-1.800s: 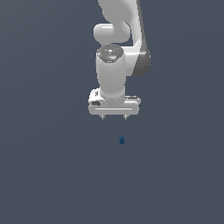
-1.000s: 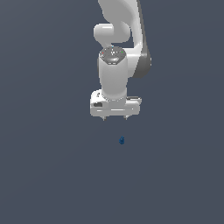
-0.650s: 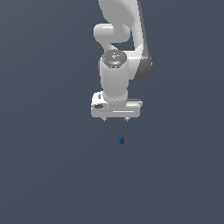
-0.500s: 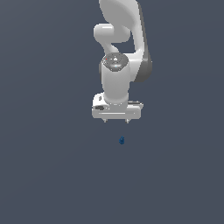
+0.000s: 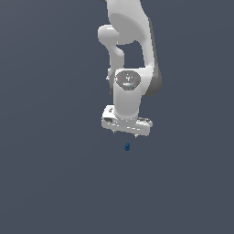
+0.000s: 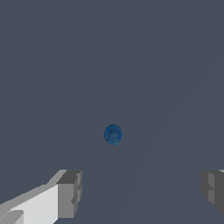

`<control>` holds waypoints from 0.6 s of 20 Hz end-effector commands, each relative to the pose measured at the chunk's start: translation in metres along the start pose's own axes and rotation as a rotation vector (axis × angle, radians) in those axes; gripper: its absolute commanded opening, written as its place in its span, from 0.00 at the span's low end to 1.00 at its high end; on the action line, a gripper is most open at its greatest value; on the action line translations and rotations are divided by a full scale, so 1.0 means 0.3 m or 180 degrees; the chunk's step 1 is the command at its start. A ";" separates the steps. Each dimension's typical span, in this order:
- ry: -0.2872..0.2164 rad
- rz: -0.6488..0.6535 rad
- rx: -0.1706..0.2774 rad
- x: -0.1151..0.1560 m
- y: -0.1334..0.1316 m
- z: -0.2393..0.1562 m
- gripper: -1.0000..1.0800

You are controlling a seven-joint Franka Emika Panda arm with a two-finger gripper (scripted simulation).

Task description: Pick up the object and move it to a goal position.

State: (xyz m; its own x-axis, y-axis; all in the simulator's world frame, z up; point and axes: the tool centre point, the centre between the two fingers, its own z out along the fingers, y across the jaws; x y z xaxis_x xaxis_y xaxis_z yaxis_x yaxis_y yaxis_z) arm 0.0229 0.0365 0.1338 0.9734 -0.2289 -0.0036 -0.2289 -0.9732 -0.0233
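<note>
**Hand hovering open above the small blue object**

Reaching down from the upper part of the exterior view, with the white arm (image 5: pixel 130 41) folding over itself and the wrist link pointing straight down. Carrying the hand (image 5: pixel 126 132) at the lower end, its broad white body lying crosswise and tilting slightly, the side toward the exterior view's right sitting a little lower. Showing only short finger stubs under the body in that view. Standing open, going by the wrist view: two grey fingertips (image 6: pixel 70 192) spread wide, one at each side of the picture, with bare worktop (image 6: pixel 144 65) between them and nothing held.

Resting on the plain dark grey worktop, the object (image 5: pixel 127 146), a tiny dark blue roundish item, just beneath the hand in the exterior view and apart from it, with a clear gap showing between the two. Lying in the wrist view (image 6: pixel 113 134) ahead of the span between the fingertips, closer to one fingertip than the other, touching neither
</note>
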 end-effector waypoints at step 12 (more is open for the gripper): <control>0.0016 0.0569 -0.0067 0.027 -0.062 0.129 0.96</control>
State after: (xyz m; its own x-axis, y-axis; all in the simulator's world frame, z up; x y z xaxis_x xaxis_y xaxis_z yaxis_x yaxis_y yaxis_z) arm 0.0341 0.0527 0.0978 0.9222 -0.3866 -0.0019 -0.3866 -0.9222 -0.0031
